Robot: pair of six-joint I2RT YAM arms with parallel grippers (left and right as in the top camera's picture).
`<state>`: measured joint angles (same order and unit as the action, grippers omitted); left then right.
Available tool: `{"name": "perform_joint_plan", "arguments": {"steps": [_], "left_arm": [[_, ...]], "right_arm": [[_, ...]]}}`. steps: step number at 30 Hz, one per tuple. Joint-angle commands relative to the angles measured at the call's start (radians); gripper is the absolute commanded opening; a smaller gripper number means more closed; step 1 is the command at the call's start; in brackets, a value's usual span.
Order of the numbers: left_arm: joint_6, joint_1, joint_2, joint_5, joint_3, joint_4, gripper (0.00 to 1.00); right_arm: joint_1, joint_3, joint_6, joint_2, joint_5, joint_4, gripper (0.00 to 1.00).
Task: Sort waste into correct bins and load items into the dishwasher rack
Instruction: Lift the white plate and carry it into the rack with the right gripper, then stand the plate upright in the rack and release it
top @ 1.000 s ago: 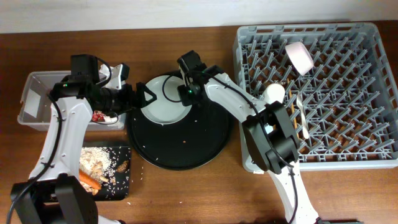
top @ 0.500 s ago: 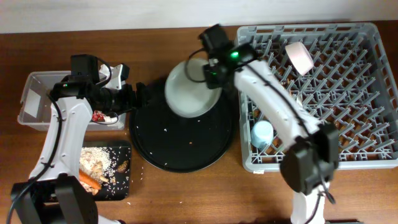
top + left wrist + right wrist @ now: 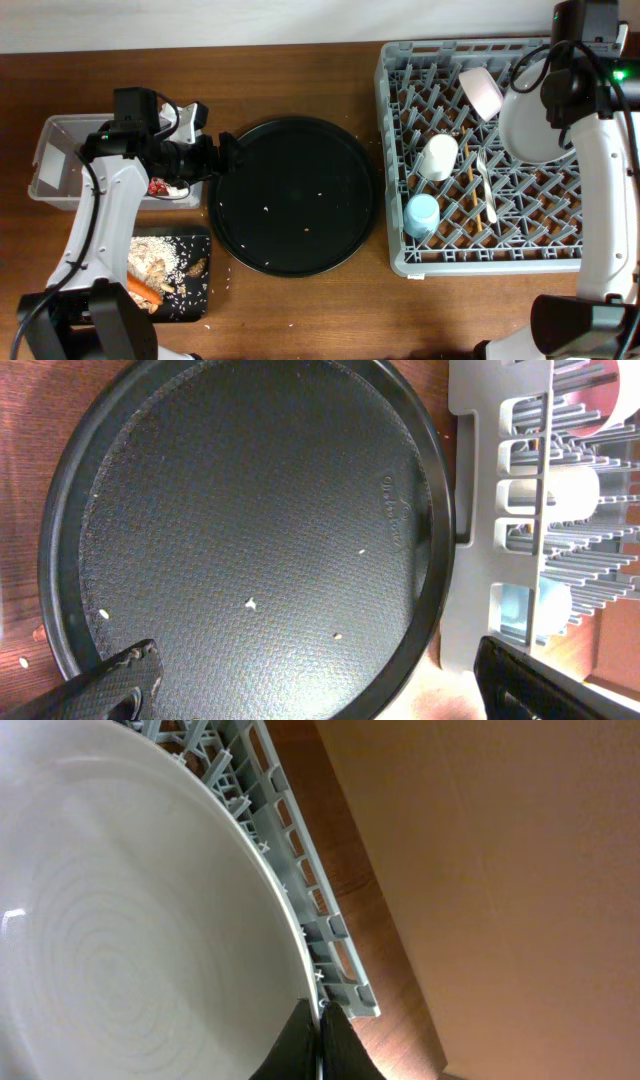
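Observation:
My right gripper [image 3: 556, 88] is shut on the rim of the pale round plate [image 3: 528, 128] and holds it tilted over the right part of the grey dishwasher rack [image 3: 560, 235]. The right wrist view shows the fingers [image 3: 320, 1025] pinching the plate [image 3: 120, 920] above the rack's edge [image 3: 310, 890]. In the rack are a cream cup [image 3: 437, 157], a light blue cup [image 3: 421, 215], a white-pinkish bowl [image 3: 482, 90], a white fork [image 3: 484, 172] and chopsticks [image 3: 467, 178]. My left gripper [image 3: 225, 155] is open and empty at the round tray's left rim [image 3: 320, 700].
The big round black tray [image 3: 290, 195] holds only a few crumbs [image 3: 250, 603]. A clear tub [image 3: 55, 150] at far left holds a red wrapper [image 3: 158, 187]. A shallow black tray [image 3: 195, 300] holds grainy scraps [image 3: 150, 258], a carrot [image 3: 145, 292] and a brown lump [image 3: 198, 267].
My right arm lifted the plate off the round black tray and carried it right, over the rack. The left arm has not moved.

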<state>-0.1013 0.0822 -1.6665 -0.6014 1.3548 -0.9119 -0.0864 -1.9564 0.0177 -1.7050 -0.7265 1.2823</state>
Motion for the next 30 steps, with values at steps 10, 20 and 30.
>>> {"name": "perform_joint_plan", "arguments": {"steps": [10,20,30], "left_arm": [[0.006,-0.004,-0.003,-0.003,0.003,0.002,0.99],[0.005,-0.004,-0.003,-0.003,0.003,0.002,0.99],[0.006,-0.004,-0.003,-0.003,0.003,0.002,0.99]], "right_arm": [[0.066,0.233,0.101,-0.003,-0.195,-0.119,0.04],[0.158,0.464,0.106,-0.003,-0.195,-0.275,0.04],[0.204,0.456,0.053,0.001,-0.141,-0.303,0.57]]}}
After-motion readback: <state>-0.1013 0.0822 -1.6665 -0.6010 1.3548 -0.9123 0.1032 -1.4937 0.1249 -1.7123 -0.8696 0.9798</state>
